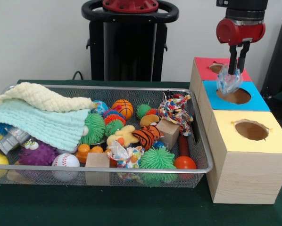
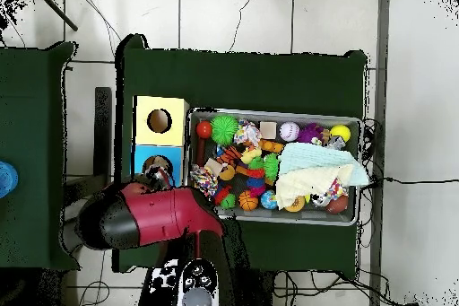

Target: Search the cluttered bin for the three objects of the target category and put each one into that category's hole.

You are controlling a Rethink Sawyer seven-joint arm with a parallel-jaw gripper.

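The wire mesh bin (image 1: 108, 170) sits at the left, full of toys; in the overhead view its rim (image 2: 273, 112) lies right of the boxes. My gripper (image 1: 237, 70) hangs above the blue box (image 1: 261, 101), shut on a clear bluish crinkled object (image 1: 229, 81) held just over that box's round hole (image 1: 237, 97). A red box (image 1: 204, 66) stands behind it and a yellow box (image 1: 226, 125) with its own hole (image 1: 252, 130) in front. In the overhead view my red arm (image 2: 152, 214) covers the red box, and the gripper (image 2: 160, 177) is over the blue box (image 2: 143, 154).
In the bin lie a mint and cream cloth (image 1: 42, 117), a baseball (image 1: 65, 162), a basketball toy (image 1: 122, 108), green spiky balls (image 1: 157, 159), wooden blocks (image 1: 97, 162), a tiger toy (image 1: 145, 136), a knotted rope toy (image 1: 175, 110) and a red ball (image 1: 184, 163). The robot's pedestal (image 1: 129, 42) stands behind.
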